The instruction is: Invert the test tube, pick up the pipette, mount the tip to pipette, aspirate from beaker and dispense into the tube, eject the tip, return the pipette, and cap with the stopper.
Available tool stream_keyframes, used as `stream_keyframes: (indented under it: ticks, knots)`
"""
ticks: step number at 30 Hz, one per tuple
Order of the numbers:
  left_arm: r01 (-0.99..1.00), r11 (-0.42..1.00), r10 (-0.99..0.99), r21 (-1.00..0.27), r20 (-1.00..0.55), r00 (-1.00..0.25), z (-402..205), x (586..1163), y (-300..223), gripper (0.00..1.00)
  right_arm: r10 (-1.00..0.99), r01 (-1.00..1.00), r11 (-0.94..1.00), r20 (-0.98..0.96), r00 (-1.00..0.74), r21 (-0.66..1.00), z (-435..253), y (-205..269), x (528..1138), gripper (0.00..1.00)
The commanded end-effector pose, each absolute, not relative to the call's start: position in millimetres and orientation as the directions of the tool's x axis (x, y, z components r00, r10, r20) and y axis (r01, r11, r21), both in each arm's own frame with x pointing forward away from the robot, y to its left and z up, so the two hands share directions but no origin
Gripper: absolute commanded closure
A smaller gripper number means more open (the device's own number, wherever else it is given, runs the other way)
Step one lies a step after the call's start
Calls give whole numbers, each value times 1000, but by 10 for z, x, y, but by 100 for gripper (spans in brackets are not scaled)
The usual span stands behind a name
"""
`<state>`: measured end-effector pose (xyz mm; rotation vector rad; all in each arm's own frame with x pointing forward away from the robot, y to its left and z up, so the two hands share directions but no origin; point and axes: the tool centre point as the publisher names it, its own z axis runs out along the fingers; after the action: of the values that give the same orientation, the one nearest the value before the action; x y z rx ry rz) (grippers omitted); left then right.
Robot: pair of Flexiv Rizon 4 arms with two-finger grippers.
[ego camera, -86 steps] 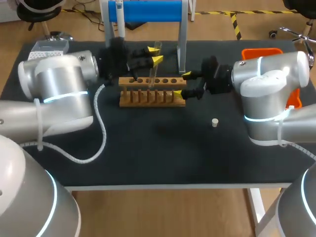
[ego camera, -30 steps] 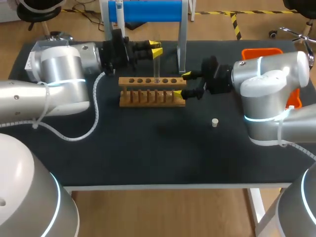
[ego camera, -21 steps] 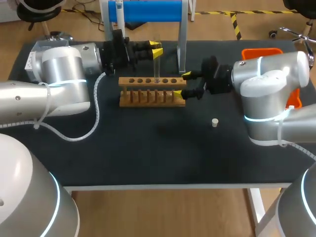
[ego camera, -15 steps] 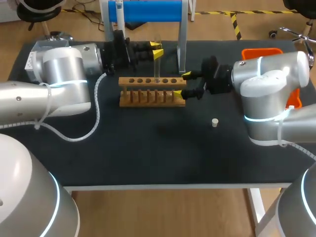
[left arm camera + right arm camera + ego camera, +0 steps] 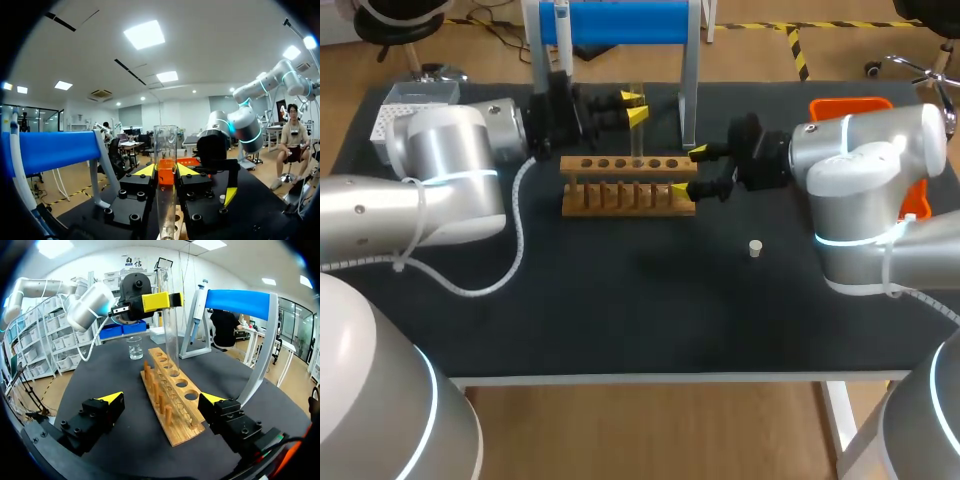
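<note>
The opening step looks done, or nearly so. The clear glass test tube (image 5: 165,142) stands upright with its open mouth up. Its foot sits in a hole of the wooden rack of holes and pegs (image 5: 628,196), at the back middle of the black bench (image 5: 620,310). Everything after that appears undone. At the bench's left rear corner a pale perforated box (image 5: 412,98), probably the tips, sits untouched. The small clear glass beaker (image 5: 134,347) stands beyond the rack's far end. The white pipette (image 5: 198,302) hangs on the blue-barred stand (image 5: 620,22) behind the rack. The small pale stopper (image 5: 755,247) lies alone on the bench to the right, well apart from the rack. So picking up the pipette, mounting a tip, aspirating, dispensing, ejecting, returning and capping all seem left to do. The jaws of the left arm (image 5: 450,170) are set narrow, with the yellow tips lying against the upper part of the tube on two opposite sides. No gap shows in the left wrist view, so I judge them to be pinching it. The jaws of the right arm (image 5: 860,160) are spread wide and hold nothing. The rack's near end lies between them, and bare bench shows only on the left side, so they do not touch that side of it.
</note>
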<state>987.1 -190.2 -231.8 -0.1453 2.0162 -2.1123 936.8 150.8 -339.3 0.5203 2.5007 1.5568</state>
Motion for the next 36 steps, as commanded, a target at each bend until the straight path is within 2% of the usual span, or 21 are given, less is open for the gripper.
stream_keyframes:
  ticks: [1, 12, 27, 36]
  knots:
    - [94, -45, -225, -994, -82, -971, -2350, 9873, -1907, 100, 366, 213, 403, 56, -929, 890, -3387, 1504, 9367, 0]
    - [103, -35, -215, -994, -93, -972, -2438, 9895, -1930, 100, 366, 213, 403, 56, -929, 890, -3387, 1504, 9367, 0]
    - [67, 86, -186, -994, -82, -979, -2587, 9930, -1916, 100, 366, 213, 403, 56, -929, 890, -3387, 1504, 9367, 0]
    - [48, 106, -181, -993, -67, -981, -2694, 9939, -1908, 100, 366, 213, 403, 56, -929, 890, -3387, 1504, 9367, 0]
